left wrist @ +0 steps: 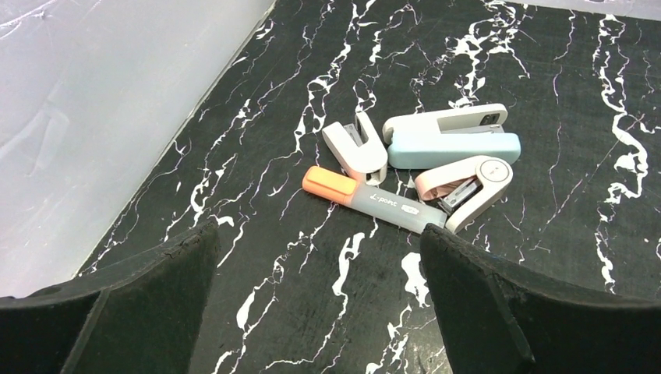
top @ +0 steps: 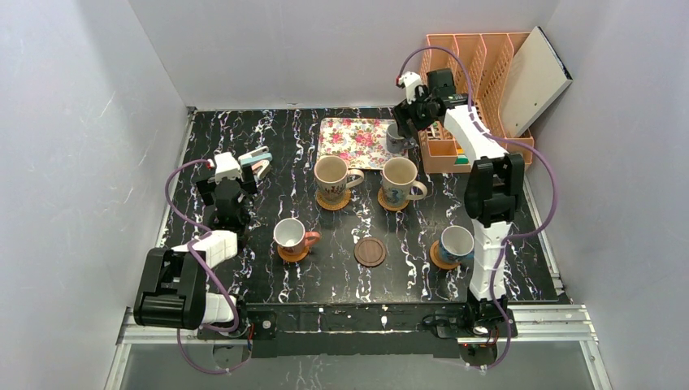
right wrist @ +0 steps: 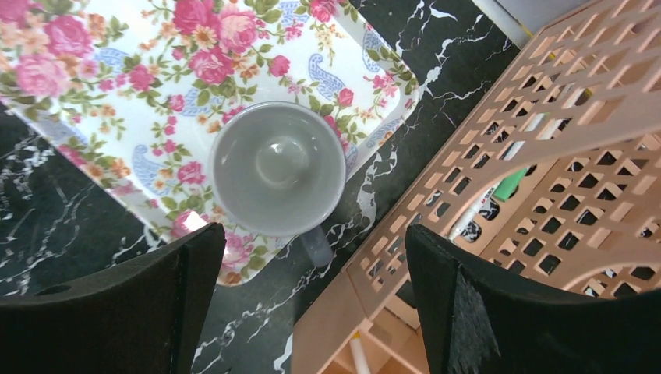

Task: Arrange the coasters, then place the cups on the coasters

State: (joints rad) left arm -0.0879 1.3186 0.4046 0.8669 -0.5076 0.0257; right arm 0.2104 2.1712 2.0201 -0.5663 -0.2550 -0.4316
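Note:
A small whitish cup (right wrist: 277,167) with a blue handle stands on the floral tray's (right wrist: 117,93) corner, beside the organizer. My right gripper (right wrist: 312,241) hangs open above it with nothing between its fingers. Two cream cups (top: 331,175) (top: 399,177) sit on coasters (top: 333,200) (top: 390,201). The white cup (top: 290,234) with a reddish handle and the blue cup (top: 457,242) also rest on coasters. A dark brown coaster (top: 370,251) lies bare between them. My left gripper (left wrist: 319,241) stands open and empty over the table at the left.
A peach lattice desk organizer (right wrist: 546,156) stands right beside the tray, with a white board (top: 532,77) leaning in it. Staplers (left wrist: 452,140) and an orange-capped highlighter (left wrist: 374,200) lie just ahead of the left gripper. Walls close in the left, back and right.

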